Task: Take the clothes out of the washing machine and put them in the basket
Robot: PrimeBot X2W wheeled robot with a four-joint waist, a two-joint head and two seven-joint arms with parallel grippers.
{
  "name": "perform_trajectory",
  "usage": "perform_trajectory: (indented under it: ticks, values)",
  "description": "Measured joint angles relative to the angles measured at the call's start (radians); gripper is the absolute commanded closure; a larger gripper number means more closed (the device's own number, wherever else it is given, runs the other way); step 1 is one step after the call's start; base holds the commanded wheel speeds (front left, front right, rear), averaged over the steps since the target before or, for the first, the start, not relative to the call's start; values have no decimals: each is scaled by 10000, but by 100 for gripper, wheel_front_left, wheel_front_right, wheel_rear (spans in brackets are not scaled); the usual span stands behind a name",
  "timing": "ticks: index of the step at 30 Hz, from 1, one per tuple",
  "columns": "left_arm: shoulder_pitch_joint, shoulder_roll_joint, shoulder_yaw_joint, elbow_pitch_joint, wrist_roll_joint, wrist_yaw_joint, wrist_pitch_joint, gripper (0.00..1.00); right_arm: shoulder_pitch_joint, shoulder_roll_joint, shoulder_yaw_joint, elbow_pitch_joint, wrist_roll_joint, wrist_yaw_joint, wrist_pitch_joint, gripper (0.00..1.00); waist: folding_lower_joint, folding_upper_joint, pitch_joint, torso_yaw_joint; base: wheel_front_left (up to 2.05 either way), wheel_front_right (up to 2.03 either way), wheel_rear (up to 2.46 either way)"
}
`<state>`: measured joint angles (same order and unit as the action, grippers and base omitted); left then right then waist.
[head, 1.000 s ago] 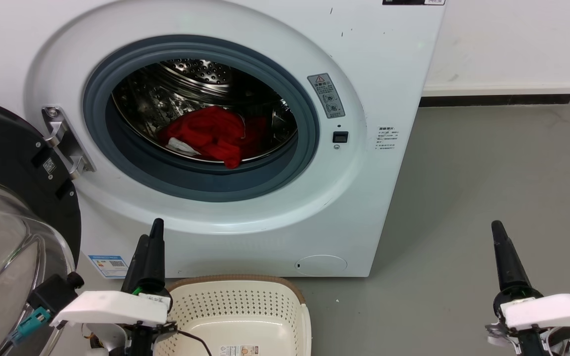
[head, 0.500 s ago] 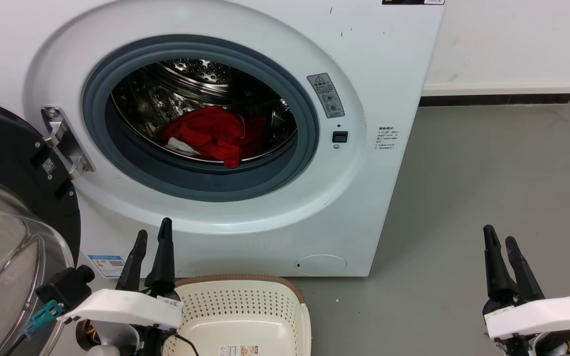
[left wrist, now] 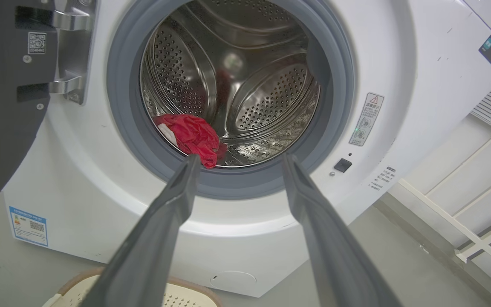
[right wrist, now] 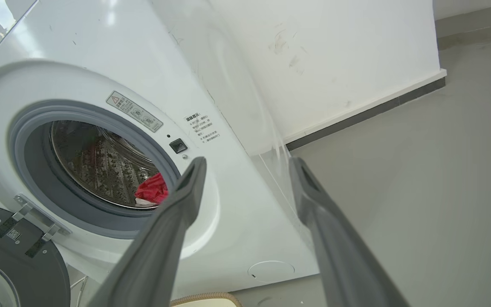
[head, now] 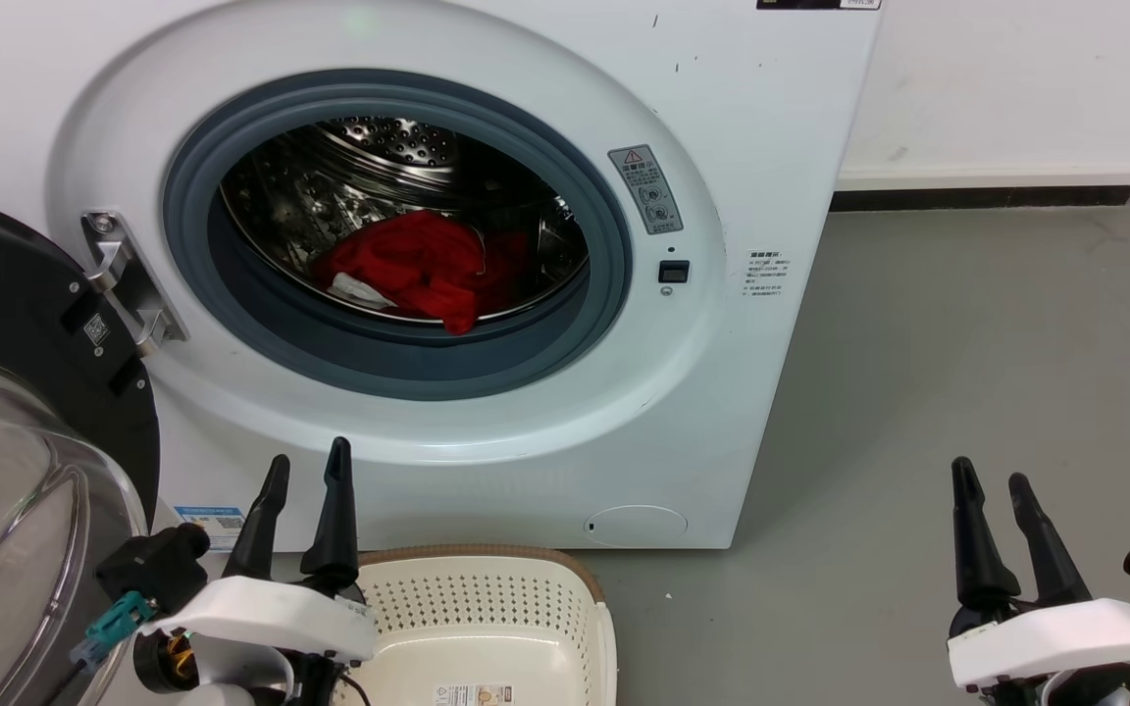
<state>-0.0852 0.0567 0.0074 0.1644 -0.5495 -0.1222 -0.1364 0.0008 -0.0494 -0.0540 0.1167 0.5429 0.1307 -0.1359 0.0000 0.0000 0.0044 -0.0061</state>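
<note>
None of the clothes (head: 418,270) has left the washing machine (head: 742,147); the basket (head: 477,552) below looks empty where visible, and the left gripper (head: 308,453) and right gripper (head: 989,472) hang spread, holding nothing.

Bright red clothes (head: 418,265) with a white patch, centre frame; white washing machine (head: 742,147) with grey ring (head: 398,373) and shiny perforated drum (head: 398,147); lower centre, cream perforated basket (head: 487,598) with brown rim.
</note>
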Motion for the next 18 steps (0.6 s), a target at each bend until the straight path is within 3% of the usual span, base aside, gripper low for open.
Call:
perform_trajectory:
  ticks: [18]
  values:
    - [-36,35,-130,111,1891,82,-439,0,93,-2,59,-58,-1998,0,-408,0,0,0,-21,-21,0,0,0]
